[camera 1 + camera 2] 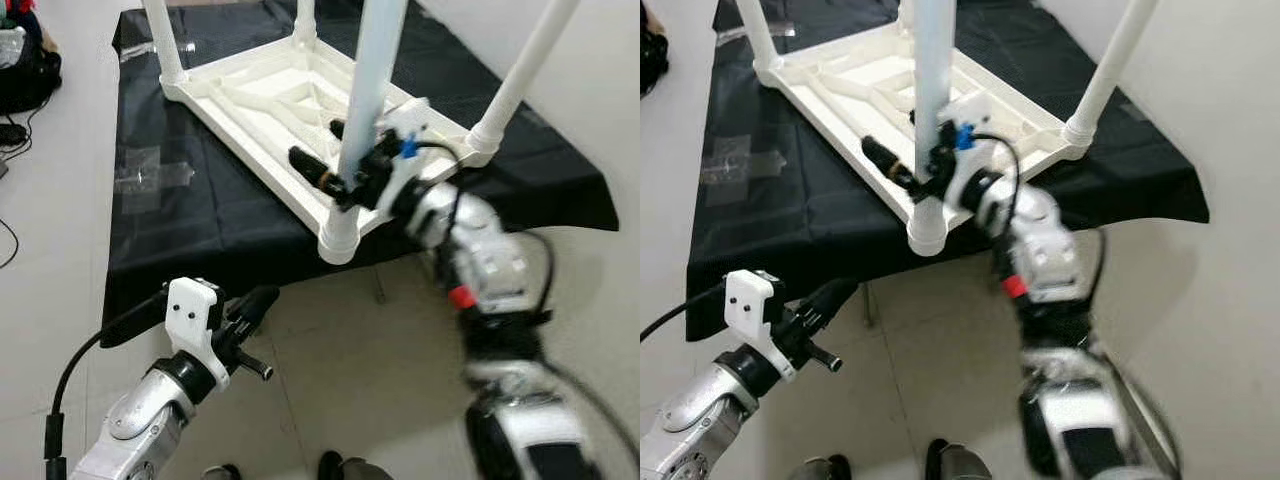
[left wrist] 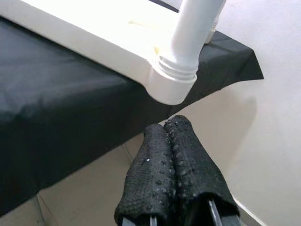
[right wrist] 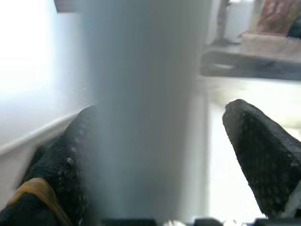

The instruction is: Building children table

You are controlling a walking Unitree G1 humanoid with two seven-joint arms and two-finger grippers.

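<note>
White table leg [image 1: 368, 95], top cropped, between right pincer [image 1: 335, 160] fingers.

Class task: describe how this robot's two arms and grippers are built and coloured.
Both arms are silver metal with black joints. The left gripper has black dotted rubbery fingers, a white plastic bracket and a black cable. The right gripper has matching fingers, a blue connector, a black cable and a red wrist marking.

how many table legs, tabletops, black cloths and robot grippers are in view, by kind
table legs: 4, namely the near leg, the right leg, the far left leg and the far leg
upturned white tabletop: 1
black cloth: 1
robot grippers: 2, the left gripper and the right gripper
total: 8
</note>
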